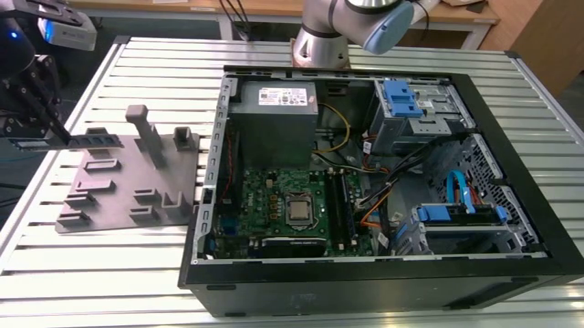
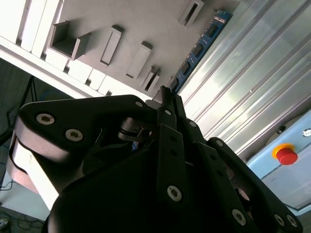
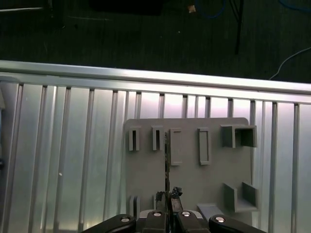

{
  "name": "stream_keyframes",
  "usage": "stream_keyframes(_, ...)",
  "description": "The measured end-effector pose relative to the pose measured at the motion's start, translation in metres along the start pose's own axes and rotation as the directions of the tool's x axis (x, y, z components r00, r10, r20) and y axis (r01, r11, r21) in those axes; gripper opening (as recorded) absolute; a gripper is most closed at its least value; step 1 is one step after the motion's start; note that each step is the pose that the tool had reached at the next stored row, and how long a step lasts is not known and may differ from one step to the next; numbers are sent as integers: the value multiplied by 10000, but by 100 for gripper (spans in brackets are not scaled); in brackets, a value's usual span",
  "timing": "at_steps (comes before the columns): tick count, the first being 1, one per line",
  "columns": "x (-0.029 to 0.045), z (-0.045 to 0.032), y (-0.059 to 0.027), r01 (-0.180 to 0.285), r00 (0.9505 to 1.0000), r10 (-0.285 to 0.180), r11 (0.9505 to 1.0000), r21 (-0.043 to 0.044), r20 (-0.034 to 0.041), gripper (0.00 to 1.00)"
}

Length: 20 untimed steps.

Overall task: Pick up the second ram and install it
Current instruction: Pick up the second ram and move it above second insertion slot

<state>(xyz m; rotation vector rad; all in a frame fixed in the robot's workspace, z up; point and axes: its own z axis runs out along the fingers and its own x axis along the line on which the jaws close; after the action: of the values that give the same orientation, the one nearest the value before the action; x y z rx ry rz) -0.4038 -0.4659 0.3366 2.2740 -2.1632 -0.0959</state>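
As tool grips, second ram lies level.

A grey moulded plate with upright blocks lay on the slatted metal tabletop, just beside an open black computer case. Inside the case sat a green motherboard, a grey power supply and a blue drive bracket. In the second wrist view, a red button stood off past the tabletop.

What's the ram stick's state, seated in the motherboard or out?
Out. The second ram stands on edge at the grey plate, pinched in the claw, apart from the motherboard.
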Motion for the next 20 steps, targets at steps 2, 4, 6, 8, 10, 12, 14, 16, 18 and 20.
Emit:
stream_keyframes(2,-1,-22,1,-1,10000,1,10000,-1,0,11)
stream_keyframes(4,-2,-45,2,-1,10000,1,10000,-1,0,11)
stream_keyframes(6,-3,-67,3,-1,10000,1,10000,-1,0,11)
stream_keyframes(8,-4,-91,4,0,10000,0,10000,0,0,11)
stream_keyframes(10,-5,-116,5,0,10000,0,10000,0,0,11)
stream_keyframes(12,-6,-139,6,0,10000,0,10000,-1,-1,11)
stream_keyframes(14,-7,-161,7,0,10000,0,10000,-1,-1,11)
stream_keyframes(16,-8,-183,8,0,10000,0,10000,-1,0,11)
stream_keyframes(18,-9,-204,9,0,10000,0,10000,-1,-1,11)
stream_keyframes(20,-10,-224,10,-1,10000,1,10000,-1,0,11)
